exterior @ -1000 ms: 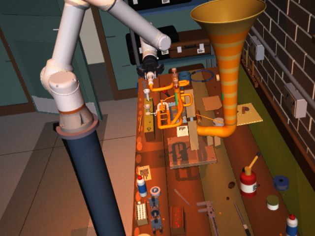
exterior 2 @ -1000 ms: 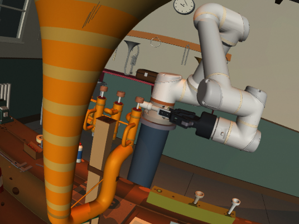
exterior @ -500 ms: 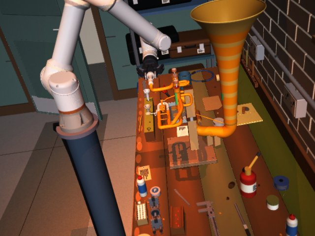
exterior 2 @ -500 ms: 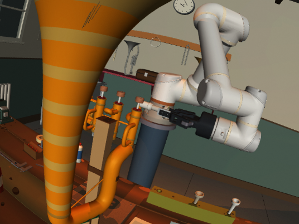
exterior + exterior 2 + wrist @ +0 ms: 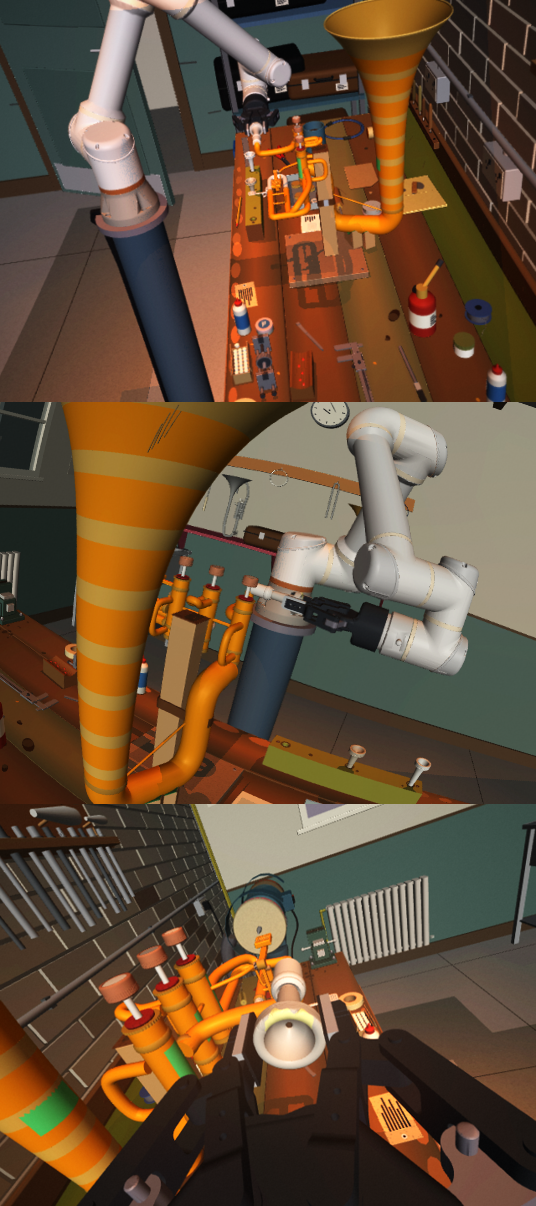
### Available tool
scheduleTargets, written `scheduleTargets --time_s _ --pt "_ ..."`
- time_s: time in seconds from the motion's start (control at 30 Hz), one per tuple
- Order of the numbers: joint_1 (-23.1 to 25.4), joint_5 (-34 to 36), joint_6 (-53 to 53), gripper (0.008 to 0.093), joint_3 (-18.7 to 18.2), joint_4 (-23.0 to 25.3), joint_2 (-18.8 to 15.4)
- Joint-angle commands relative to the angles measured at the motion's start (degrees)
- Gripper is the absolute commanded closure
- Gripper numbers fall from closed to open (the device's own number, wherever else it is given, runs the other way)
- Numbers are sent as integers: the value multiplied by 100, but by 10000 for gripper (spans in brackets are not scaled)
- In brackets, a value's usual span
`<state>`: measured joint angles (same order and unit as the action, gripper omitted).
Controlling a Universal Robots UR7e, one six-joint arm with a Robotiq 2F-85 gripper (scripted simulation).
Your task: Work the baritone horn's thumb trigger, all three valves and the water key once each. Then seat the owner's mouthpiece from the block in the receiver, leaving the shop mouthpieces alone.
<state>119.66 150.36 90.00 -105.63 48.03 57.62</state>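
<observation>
The owner's mouthpiece (image 5: 288, 1040) sits with its shank in the pale receiver (image 5: 288, 979) at the end of the baritone horn's (image 5: 303, 173) leadpipe. The mouthpiece (image 5: 280, 598) is held by its cup in my gripper (image 5: 295, 604), which lies level beside the three valves (image 5: 215, 587). In the side camera the gripper (image 5: 256, 129) is at the far left of the horn. Two shop mouthpieces (image 5: 356, 754) (image 5: 420, 769) stand upright in the green block (image 5: 340, 774) on the bench.
The horn's striped bell (image 5: 387, 108) rises tall at the right of the bench. A brick wall with pipes and sockets runs along the far side. Bottles, a red can (image 5: 422, 309), spools and small tools lie on the near end of the bench.
</observation>
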Motion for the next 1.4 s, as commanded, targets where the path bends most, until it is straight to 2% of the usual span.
scheduleTargets --time_s 0.0,0.37,1.37 --pt "-1 -1 0 579 1 -3 5" --pt "-1 -1 0 359 1 -3 5" --pt "53 -54 0 354 69 -35 -32"
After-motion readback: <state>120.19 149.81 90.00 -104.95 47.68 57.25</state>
